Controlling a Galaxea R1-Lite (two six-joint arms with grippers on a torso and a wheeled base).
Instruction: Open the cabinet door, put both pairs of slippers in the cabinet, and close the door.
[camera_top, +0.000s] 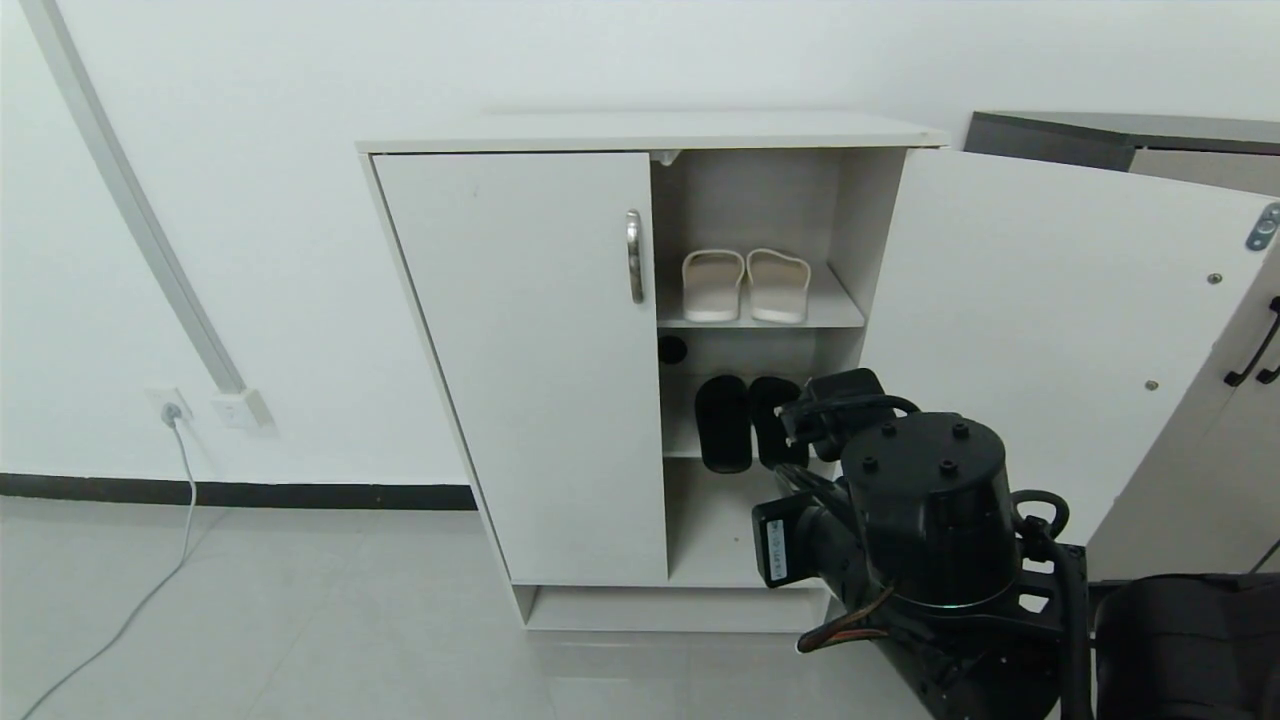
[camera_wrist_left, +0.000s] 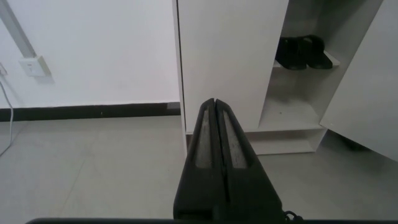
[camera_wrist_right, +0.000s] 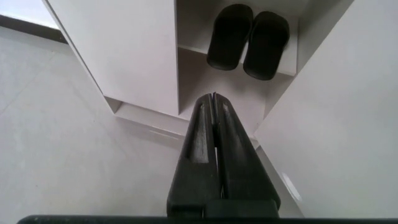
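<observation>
Wrist views — both jaws closed, empty; black slippers shelved

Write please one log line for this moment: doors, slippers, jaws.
right door: open | left door: shut | white slippers: upper shelf | black slippers: lower shelf | jaws: both shut, empty | pending: close right door

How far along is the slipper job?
Done: the right door is open, the white slippers are on the upper shelf, and the black slippers are on the middle shelf.
In hand: nothing. The right gripper and left gripper are shut and empty.
Remaining: close that door.
</observation>
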